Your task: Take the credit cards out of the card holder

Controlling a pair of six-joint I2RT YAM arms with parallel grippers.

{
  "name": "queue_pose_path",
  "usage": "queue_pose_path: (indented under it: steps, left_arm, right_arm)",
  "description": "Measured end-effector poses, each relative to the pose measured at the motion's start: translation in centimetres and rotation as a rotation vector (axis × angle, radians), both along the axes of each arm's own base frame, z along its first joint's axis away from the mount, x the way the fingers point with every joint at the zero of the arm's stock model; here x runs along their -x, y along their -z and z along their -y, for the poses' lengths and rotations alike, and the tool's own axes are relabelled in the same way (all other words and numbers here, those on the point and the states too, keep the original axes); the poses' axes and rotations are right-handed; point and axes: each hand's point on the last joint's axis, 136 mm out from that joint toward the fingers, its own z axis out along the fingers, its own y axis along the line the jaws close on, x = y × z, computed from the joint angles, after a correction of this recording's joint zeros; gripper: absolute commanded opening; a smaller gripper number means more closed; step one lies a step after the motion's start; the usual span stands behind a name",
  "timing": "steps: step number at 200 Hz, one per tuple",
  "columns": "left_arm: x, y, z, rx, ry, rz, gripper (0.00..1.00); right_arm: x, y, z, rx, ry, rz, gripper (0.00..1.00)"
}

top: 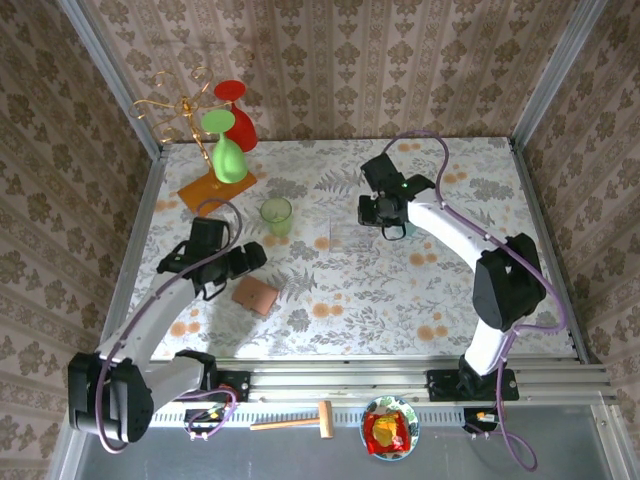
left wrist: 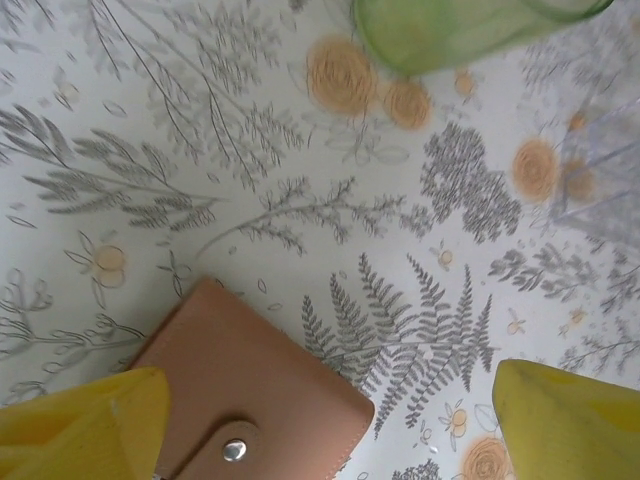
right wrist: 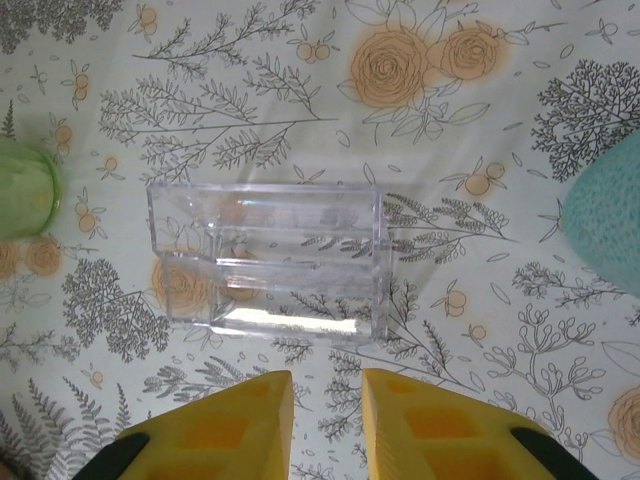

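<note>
Left jaws: spread wide with nothing gripped; their yellow fingers (left wrist: 80, 425) sit at the two lower corners of the wrist view, well above the counter (top: 400, 290).
Right jaws: drawn close, with only a narrow gap between the yellow fingers (right wrist: 215, 425) and nothing in it.
Card holder (left wrist: 250, 385): flat on the counter beneath the left jaws, much nearer the finger at the left of the wrist view. That fingertip overlaps its corner, but does not touch it. It is folded shut, tan face up, with the tab closed by a metal snap (left wrist: 234, 451). It lies well apart from the right jaws.
Clear plastic box (right wrist: 265, 260): on the counter just ahead of the right jaws; its edge also shows ahead and to the right of the left jaws.
Green cup (left wrist: 450, 30): ahead of the left jaws; to the left of the right jaws, past the box.
Teal object (right wrist: 610, 210): to the right of the right jaws, cut off by the frame edge.
</note>
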Motion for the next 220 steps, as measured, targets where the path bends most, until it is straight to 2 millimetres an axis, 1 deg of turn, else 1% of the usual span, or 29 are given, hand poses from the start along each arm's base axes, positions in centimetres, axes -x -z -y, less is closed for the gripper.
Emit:
queue_pose_path:
  steps: [24,40,48,63,86,104,132,151,183,220]
  left_arm:
    - [0.1,2.5,0.7,-0.017,0.048,-0.083,0.87]
    - [0.1,3.9,1.2,-0.034,0.109,-0.13,0.85]
    - [-0.1,4.3,1.5,-0.041,0.14,-0.143,0.84]
    - [-0.9,4.6,2.1,-0.049,0.199,-0.15,0.84]
    - [-2.3,4.2,3.1,-0.051,0.274,-0.126,0.84]
    - [-2.9,4.2,3.6,-0.047,0.317,-0.117,0.84]
    - [-3.2,5.4,4.2,-0.043,0.354,-0.155,0.84]
    - [-2.7,6.5,4.0,-0.051,0.364,-0.199,0.85]
    - [-1.9,7.0,3.7,-0.058,0.363,-0.225,0.86]
    - [0.1,7.4,3.0,-0.059,0.357,-0.252,0.88]
  right_arm:
    - [1.1,-0.1,-0.1,-0.013,-0.014,-0.005,0.27]
    - [1.7,-0.2,-0.3,-0.021,-0.027,-0.001,0.27]
    - [2.0,-0.3,-0.5,-0.026,-0.035,0.002,0.27]
    - [2.6,-0.3,-0.8,-0.031,-0.048,0.002,0.27]
    - [3.6,0.0,-1.0,-0.033,-0.063,-0.008,0.27]
    - [4.3,0.2,-0.9,-0.032,-0.069,-0.015,0.28]
    - [5.3,0.5,-1.1,-0.03,-0.083,-0.025,0.28]
    - [6.2,0.5,-1.6,-0.034,-0.097,-0.027,0.28]
    - [7.8,0.4,-2.3,-0.042,-0.121,-0.03,0.29]
    - [9.1,0.4,-2.8,-0.051,-0.133,-0.035,0.3]
